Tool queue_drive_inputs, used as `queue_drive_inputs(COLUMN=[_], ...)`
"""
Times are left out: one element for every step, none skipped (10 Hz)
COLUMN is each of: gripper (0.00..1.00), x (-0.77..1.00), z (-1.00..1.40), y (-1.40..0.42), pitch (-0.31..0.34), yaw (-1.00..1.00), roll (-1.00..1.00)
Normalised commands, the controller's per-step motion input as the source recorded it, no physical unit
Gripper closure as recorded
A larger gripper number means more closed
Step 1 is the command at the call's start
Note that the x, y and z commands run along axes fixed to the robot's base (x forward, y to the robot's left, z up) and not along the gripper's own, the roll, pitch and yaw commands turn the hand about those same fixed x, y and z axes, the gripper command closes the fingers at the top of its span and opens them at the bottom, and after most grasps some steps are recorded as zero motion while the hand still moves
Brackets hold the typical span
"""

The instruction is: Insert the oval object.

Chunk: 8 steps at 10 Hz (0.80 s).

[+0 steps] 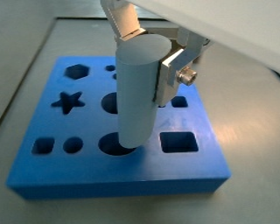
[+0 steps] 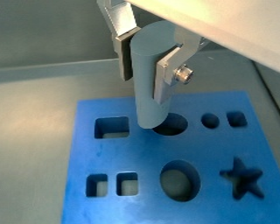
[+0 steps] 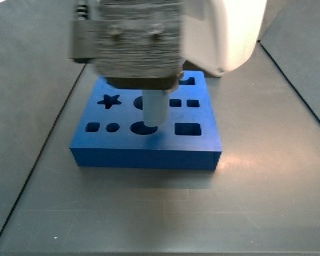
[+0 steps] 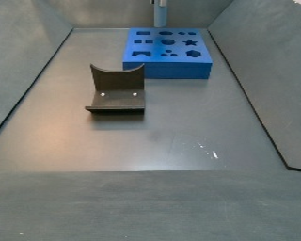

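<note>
A grey metal floor (image 4: 153,141) fills most of a side view, with dark walls rising at the frame's edges. On it, at the upper centre of that view, lies a big blue board (image 4: 172,64) cut with shaped holes: a star, a hexagon, squares, rounds and an oval. The same board (image 3: 143,148) sits at the centre of a side view, and both wrist views look down on it from close above.

At the left centre of a side view stands the fixture (image 4: 116,90), a dark brown bracket with a curved notch on a base plate, close to the board.

The gripper (image 1: 146,54) hangs over the board in the upper middle of both wrist views; its silver fingers (image 2: 168,70) are closed narrowly on the oval object (image 1: 136,92), a pale bluish-white peg held upright.

The peg's lower end (image 2: 150,114) meets the rim of the oval hole (image 2: 171,125) in the row along the board's edge. In a side view the peg (image 3: 151,108) shows beneath the blurred grey gripper body, reaching down to the board. How deep it sits cannot be told.
</note>
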Motion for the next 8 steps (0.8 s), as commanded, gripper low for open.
queue_drive_inputs(gripper=[1.00,1.00,1.00,1.00,1.00,1.00,1.00,1.00], x=[0.00,0.00,0.00,-0.01,-0.01,-0.04,-0.15,-0.19], z=[-0.05,-0.14,-0.21,-0.27,-0.29,-0.28,-0.14,-0.06], y=[0.00,0.00,0.00,0.00,0.00,0.00,0.00,0.00], pitch=[0.000,0.000,-0.014,-0.019,-0.017,-0.016,0.000,0.000], yaw=[-1.00,-1.00,-1.00,-1.00,-1.00,-1.00,-0.95,-0.90], roll=[0.01,0.00,0.00,-0.01,-0.03,-0.02,0.00,-0.02])
